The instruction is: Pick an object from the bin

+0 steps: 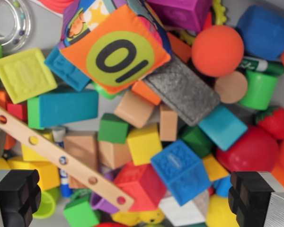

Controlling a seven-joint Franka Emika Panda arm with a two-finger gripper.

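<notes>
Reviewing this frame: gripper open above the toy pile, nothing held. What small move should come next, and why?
Probably a straight descent. The gripper hangs open above the pile with both fingers clear of the toys, and the blue embossed block lies roughly between them, on top and tilted. Lowering would likely bracket it, though the red block beside it may crowd one finger.

Bright, even, diffuse light; colours saturated, shadows soft and confined to gaps between toys. Whole frame slightly soft. Black padded tool fingers (16, 196) at the bottom corners blurred. Faint glare on the glossy red plastic ball (253, 150).
</notes>
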